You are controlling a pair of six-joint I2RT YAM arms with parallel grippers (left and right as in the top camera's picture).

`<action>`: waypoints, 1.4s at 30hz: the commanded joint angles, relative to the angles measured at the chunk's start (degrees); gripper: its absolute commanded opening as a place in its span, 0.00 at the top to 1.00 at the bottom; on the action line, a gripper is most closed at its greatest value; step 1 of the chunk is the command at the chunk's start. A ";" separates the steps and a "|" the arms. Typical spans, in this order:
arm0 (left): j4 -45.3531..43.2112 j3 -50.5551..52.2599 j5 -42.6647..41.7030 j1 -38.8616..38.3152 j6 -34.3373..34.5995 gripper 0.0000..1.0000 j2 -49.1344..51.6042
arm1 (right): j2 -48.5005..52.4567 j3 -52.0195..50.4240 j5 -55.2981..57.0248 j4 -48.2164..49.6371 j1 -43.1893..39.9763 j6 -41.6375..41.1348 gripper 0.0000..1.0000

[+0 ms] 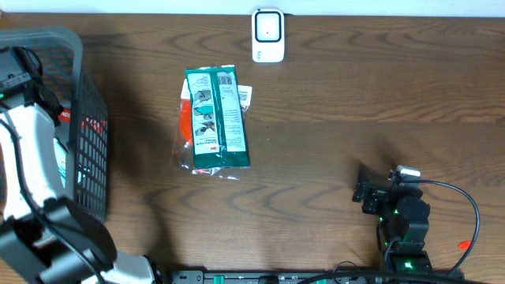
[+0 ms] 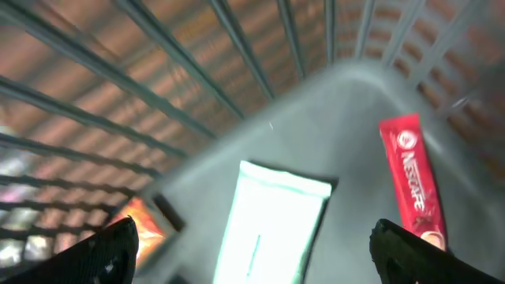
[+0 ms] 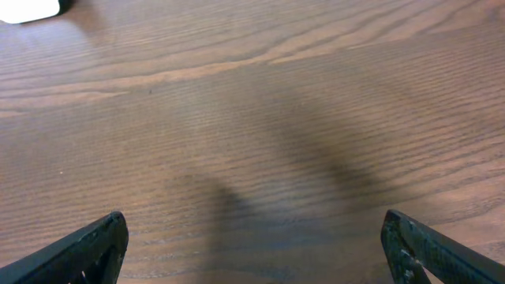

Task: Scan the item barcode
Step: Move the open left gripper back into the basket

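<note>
A green and clear packet [image 1: 215, 118] lies flat on the wooden table, left of centre. The white barcode scanner [image 1: 267, 35] stands at the far edge. My left gripper [image 2: 252, 246] hangs open inside the grey basket [image 1: 88, 134], above a white and green pack [image 2: 272, 225]; nothing is between its fingers. A red Nescafe sachet [image 2: 413, 181] lies on the basket floor to the right, and an orange item [image 2: 146, 225] shows at the left. My right gripper [image 3: 254, 233] stands open over bare table at the near right, holding nothing.
The basket fills the table's left end, with my left arm [image 1: 35, 158] reaching into it. The right arm's base and cable [image 1: 450, 197] sit at the front right edge.
</note>
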State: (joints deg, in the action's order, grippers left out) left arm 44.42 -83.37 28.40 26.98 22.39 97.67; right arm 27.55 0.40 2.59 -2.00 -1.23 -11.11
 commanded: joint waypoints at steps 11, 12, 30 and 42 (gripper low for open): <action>1.99 -0.11 -2.49 0.72 8.39 0.06 9.86 | 0.11 -0.09 0.37 -0.15 0.15 -1.09 0.01; 1.99 -0.11 -2.49 0.81 8.81 0.06 10.47 | 0.11 -0.09 0.37 -0.15 0.15 -1.09 0.01; 1.60 0.00 -6.38 3.61 10.54 0.05 17.49 | 0.11 -0.09 0.37 -0.13 0.15 -1.09 0.01; 2.34 1.90 -6.97 3.61 11.17 0.06 21.27 | 0.11 -0.09 0.37 -0.13 0.15 -1.07 0.01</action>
State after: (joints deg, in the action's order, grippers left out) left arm 46.00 -82.96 21.74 30.28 33.06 116.09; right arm 27.59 0.40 2.59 -2.07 -1.23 -11.55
